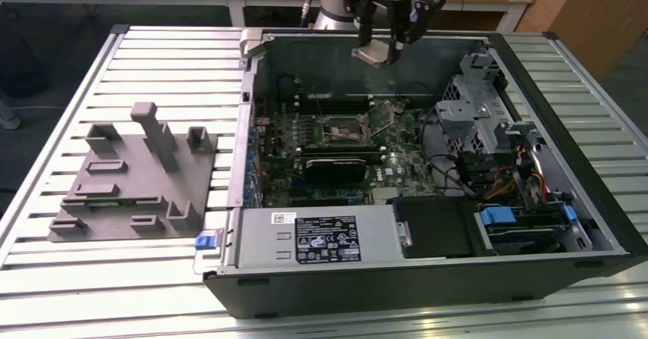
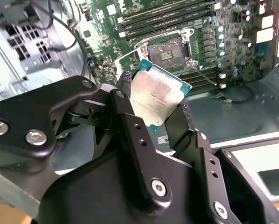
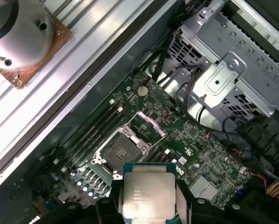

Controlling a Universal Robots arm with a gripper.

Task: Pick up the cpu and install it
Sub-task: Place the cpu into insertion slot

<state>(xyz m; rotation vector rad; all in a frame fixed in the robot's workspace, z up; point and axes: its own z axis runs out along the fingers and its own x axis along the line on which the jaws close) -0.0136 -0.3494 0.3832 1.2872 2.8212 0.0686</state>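
Note:
My gripper [image 1: 383, 49] hangs high over the far end of the open computer case [image 1: 567, 225], shut on the cpu [image 1: 375, 53]. The cpu [image 2: 158, 95] is a thin square chip with a pale silver top, pinched by its edges between the two black fingers [image 2: 130, 121]. It also shows as the cpu [image 3: 147, 191] in the first wrist view, flat side toward the camera. Below it, on the green motherboard [image 1: 400, 157], the cpu socket [image 3: 122, 148] stands open with its metal load plate [image 3: 151, 126] lifted. The same socket [image 2: 170, 51] lies beyond the chip in the second wrist view.
A big grey plastic fixture [image 1: 132, 176] with upright tabs lies on the slatted table [image 1: 152, 58] at the exterior view's left. Inside the case are a metal drive cage [image 1: 486, 104], a power supply [image 1: 319, 236], cables and memory slots [image 3: 95, 128] beside the socket.

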